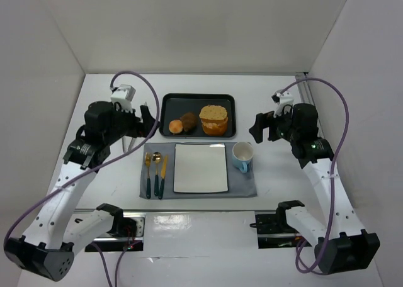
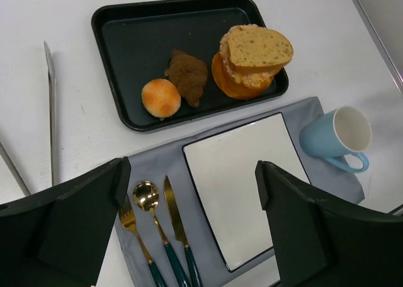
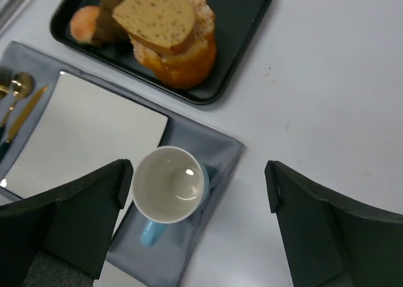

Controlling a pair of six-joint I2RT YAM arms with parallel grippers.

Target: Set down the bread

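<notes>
Bread (image 1: pixel 213 112) lies untouched atop the stack (image 1: pixel 214 126), twelve o'clock from the bare plate (image 1: pixel 200 167); left gripper (image 1: pixel 147 119) and right gripper (image 1: pixel 261 127) gape wide, empty; placing not yet begun.

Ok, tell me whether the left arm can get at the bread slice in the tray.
Probably yes: the bread slice lies uncovered on top of the cake stack, the left hand is open, and nothing stands between them.

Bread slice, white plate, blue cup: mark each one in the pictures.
bread slice (image 2: pixel 259 46): left wrist view, middle of its top face.
white plate (image 2: pixel 242 183): left wrist view, bare centre.
blue cup (image 2: pixel 315 139): left wrist view, outer blue wall.
</notes>
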